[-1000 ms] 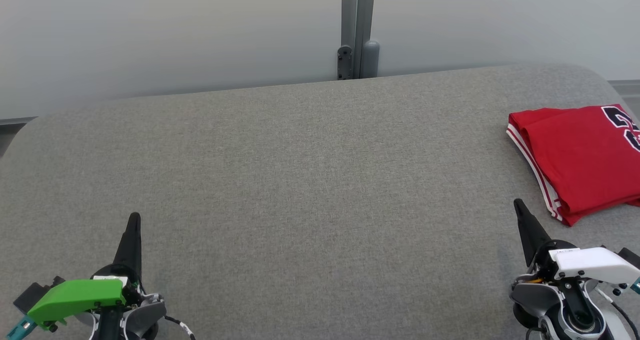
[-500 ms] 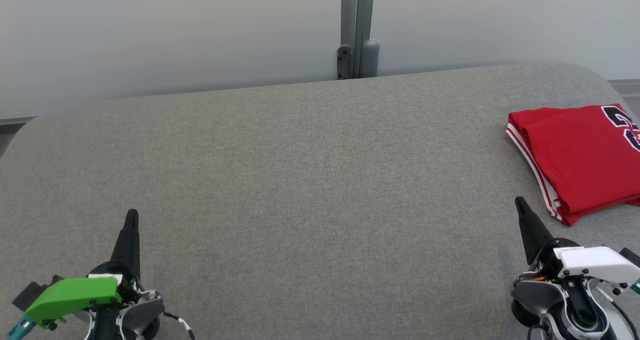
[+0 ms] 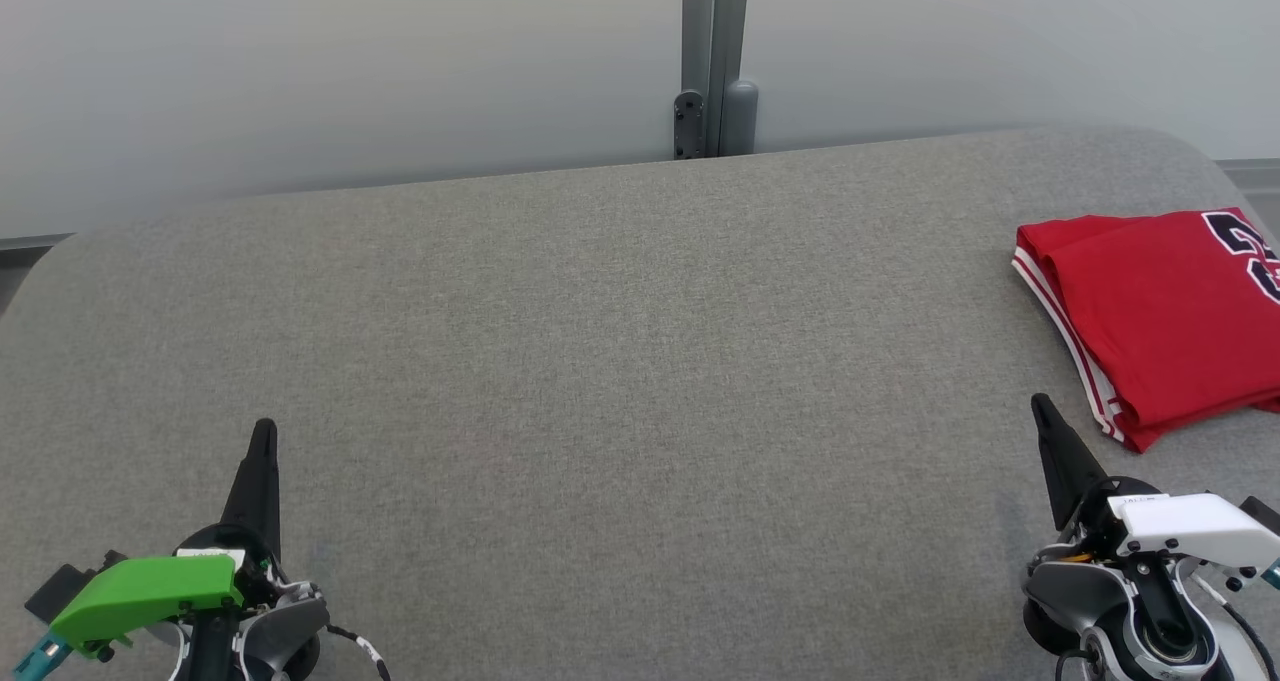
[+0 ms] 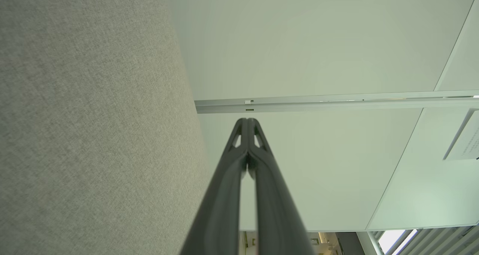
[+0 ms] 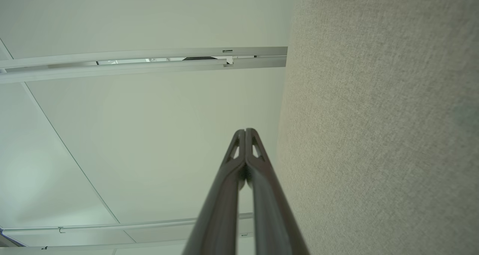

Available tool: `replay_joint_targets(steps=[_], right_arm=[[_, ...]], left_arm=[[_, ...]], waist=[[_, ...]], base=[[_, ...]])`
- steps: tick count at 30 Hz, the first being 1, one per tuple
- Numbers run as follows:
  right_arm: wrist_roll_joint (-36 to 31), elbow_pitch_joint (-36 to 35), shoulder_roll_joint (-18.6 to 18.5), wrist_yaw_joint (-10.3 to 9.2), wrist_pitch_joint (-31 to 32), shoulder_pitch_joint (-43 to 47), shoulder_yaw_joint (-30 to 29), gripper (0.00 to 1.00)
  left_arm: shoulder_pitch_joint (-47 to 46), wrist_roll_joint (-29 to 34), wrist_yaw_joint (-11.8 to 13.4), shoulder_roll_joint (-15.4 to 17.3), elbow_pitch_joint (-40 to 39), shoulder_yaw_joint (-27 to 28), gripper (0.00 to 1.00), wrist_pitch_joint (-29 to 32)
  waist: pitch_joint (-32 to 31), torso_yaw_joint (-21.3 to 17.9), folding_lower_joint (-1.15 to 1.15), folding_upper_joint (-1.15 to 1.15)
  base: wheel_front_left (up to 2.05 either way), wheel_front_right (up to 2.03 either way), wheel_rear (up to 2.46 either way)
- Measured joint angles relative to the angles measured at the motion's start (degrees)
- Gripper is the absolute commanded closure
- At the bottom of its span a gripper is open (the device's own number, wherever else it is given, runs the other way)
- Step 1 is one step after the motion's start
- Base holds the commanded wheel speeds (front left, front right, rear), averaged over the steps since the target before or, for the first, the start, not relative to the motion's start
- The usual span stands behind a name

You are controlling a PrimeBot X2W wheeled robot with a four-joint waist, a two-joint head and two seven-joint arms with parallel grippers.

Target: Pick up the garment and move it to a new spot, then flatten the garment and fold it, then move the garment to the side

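Both left claw (image 3: 265, 431) and right claw (image 3: 1038, 405) are pressed together; a careless right swing could rumple the nearby folded garment (image 3: 1160, 311)

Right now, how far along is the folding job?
Done, by the look of it: the red jersey lies folded at the right end of the grey table. In hand: nothing; the left gripper and right gripper are shut, empty, clear of it. Left: nothing visible.

Head camera looks forward and down from the near edge across the pad (image 3: 640, 361) to the wall (image 3: 300, 61); both wrist cameras sit low, close over the pad, rolled sideways, facing that wall; all three share pad, wall and post (image 3: 715, 51).
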Motion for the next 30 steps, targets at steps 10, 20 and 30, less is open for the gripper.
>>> replay_joint_targets(steps=[10, 20, 30], right_arm=[[0.0, 0.0, 0.0, 0.0, 0.1, 0.0, -0.1, 1.0], [0.0, 0.0, 0.1, 0.0, 0.2, 0.0, -0.1, 1.0], [-0.1, 0.0, 0.2, 0.0, 0.2, 0.0, -0.2, 1.0]], left_arm=[[0.0, 0.0, 0.0, 0.0, 0.0, 0.0, 1.0, 0.0], [0.0, 0.0, 0.0, 0.0, 0.0, 0.0, 1.0, 0.0], [0.0, 0.0, 0.0, 0.0, 0.0, 0.0, 1.0, 0.0]], waist=[[0.0, 0.0, 0.0, 0.0], [0.0, 0.0, 0.0, 0.0], [0.0, 0.0, 0.0, 0.0]], base=[[0.0, 0.0, 0.0], [0.0, 0.0, 0.0], [0.0, 0.0, 0.0]])
